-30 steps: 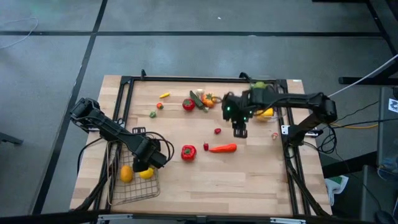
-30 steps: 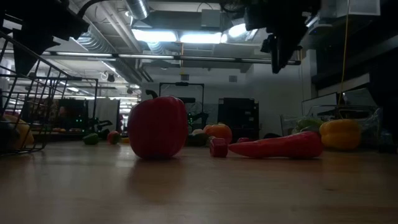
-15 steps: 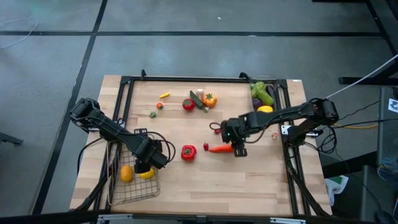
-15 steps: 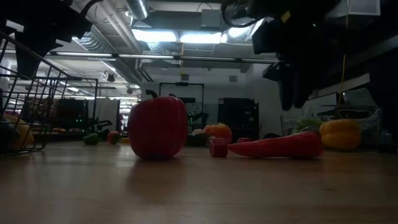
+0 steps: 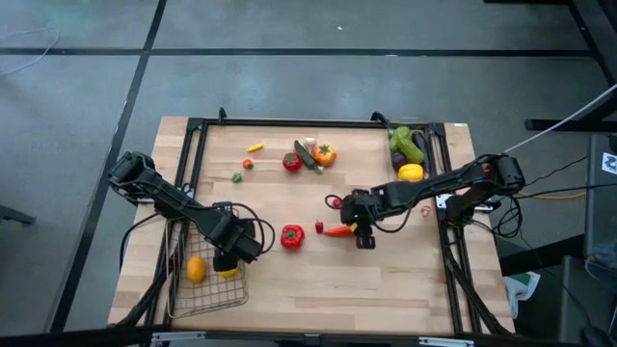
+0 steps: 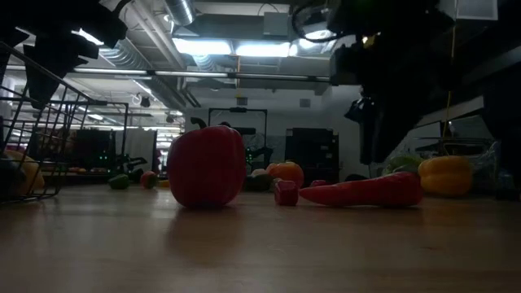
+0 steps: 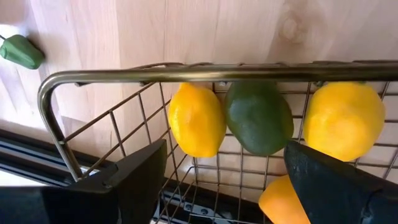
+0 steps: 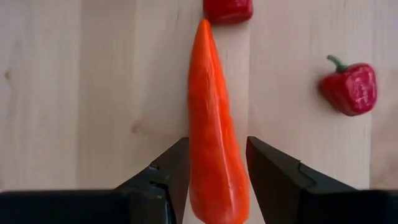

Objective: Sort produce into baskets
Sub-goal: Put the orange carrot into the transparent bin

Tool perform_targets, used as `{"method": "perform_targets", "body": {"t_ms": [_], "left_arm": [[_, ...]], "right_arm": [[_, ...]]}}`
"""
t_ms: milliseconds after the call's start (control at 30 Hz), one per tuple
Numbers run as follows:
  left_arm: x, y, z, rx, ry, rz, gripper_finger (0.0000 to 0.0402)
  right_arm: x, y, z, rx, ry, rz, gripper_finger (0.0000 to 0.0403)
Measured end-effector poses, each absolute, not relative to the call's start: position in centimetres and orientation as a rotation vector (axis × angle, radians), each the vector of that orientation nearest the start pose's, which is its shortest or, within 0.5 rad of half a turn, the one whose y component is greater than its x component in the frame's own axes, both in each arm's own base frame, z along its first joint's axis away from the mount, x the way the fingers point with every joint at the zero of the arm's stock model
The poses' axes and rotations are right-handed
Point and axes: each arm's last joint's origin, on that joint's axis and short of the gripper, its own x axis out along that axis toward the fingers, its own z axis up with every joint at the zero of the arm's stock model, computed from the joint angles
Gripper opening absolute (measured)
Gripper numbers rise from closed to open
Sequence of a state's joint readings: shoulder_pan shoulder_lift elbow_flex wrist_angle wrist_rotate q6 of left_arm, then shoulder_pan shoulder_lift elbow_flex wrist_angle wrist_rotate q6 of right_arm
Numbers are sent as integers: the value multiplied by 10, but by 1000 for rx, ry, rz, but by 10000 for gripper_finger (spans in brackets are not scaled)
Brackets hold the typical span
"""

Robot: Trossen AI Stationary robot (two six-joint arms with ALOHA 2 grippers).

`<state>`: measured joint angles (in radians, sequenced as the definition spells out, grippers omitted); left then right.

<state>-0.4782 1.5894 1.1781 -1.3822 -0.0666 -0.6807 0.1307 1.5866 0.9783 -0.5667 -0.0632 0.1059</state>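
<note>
straddling carrot (image 8: 212,118) mid-table, right claw (image 8: 216,177) open, not gripping; left claw (image 7: 224,180) wide over wire basket (image 7: 93,78) rim.

Wooden table (image 5: 386,280), black frame rails along its sides. Wire-mesh basket (image 5: 183,294) sat at the near left corner, holding an orange piece (image 5: 196,269) and a yellow piece (image 5: 228,271). Left gripper (image 5: 229,258) hung over the basket's right edge. Right gripper (image 5: 363,237) stood at the thick end of the carrot (image 5: 339,231), mid-table. Red pepper (image 5: 291,235) and a tiny red piece (image 5: 319,227) lay just left of the carrot. Far edge: cucumber (image 5: 307,155), orange pepper (image 5: 325,154), red fruit (image 5: 292,162). Far right: green, purple and yellow produce (image 5: 407,154), clustered.
</note>
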Motion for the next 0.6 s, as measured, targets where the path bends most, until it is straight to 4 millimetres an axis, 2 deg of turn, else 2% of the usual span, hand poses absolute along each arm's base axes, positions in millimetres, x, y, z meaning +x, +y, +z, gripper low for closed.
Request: {"method": "perform_targets", "body": {"t_ms": [433,600], "left_arm": [[226,-115,230,-22,1699,293,318],[226,-115,230,-22,1698,293,318]], "right_arm": [[309,42,148,49,1277,97,154],[309,42,145,43,1287,88,154]]}}
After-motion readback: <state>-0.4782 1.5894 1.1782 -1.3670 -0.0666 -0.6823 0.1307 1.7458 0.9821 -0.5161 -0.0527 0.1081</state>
